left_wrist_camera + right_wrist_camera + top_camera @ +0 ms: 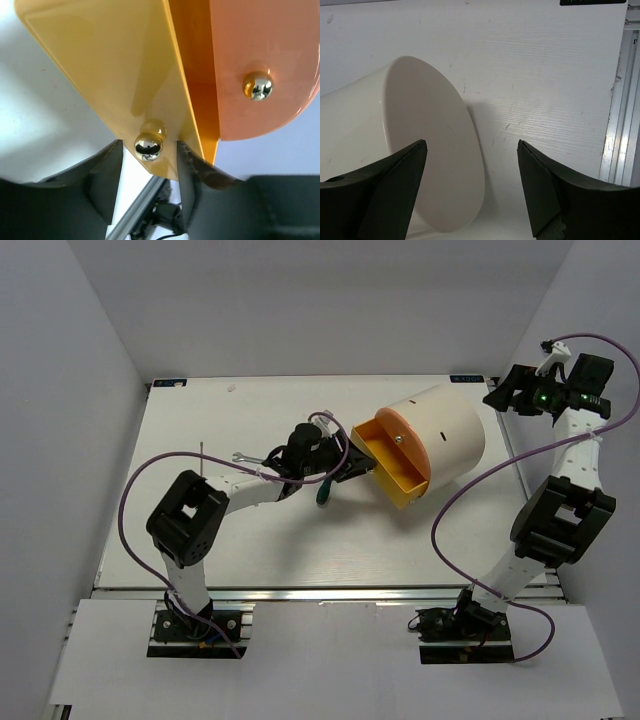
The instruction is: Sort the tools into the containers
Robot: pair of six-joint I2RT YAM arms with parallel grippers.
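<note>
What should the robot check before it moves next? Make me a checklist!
1. Yellow drawer pulled out of the drum: ok.
2. Left claw clear of the drawer knob, a gap on each side: ok.
3. Right claw open and empty: ok.
4. Green screwdriver lying on the table near the left claw: ok.
5. Wrench lying free on the table: ok.
6. Room left inside the drawer: cannot tell.

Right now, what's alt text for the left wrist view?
A yellow drawer front fills the view, its shiny knob between the left hand's black fingers, gaps on both sides. An orange panel with a second knob is at right.
</note>
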